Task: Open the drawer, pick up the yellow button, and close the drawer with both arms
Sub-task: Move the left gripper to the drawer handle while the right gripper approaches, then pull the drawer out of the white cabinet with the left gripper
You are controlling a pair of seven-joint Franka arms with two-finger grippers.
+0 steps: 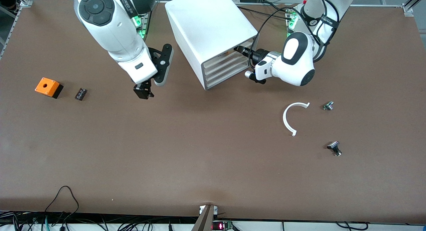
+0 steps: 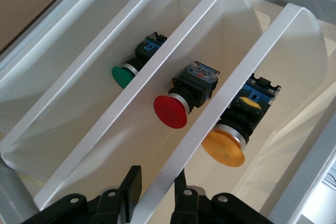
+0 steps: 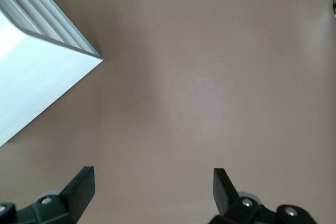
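one cabinet [image 1: 213, 28] with four drawers; three push buttons; one orange box [image 1: 48, 87]; two arms.

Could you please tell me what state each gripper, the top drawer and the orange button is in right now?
left gripper: fingers partly open around the drawer's front lip.
right gripper: fingers open, holding nothing, moving over bare table beside the cabinet.
drawer: not yet gripped, not pulled out.
button: lying on its side inside the drawer, untouched.
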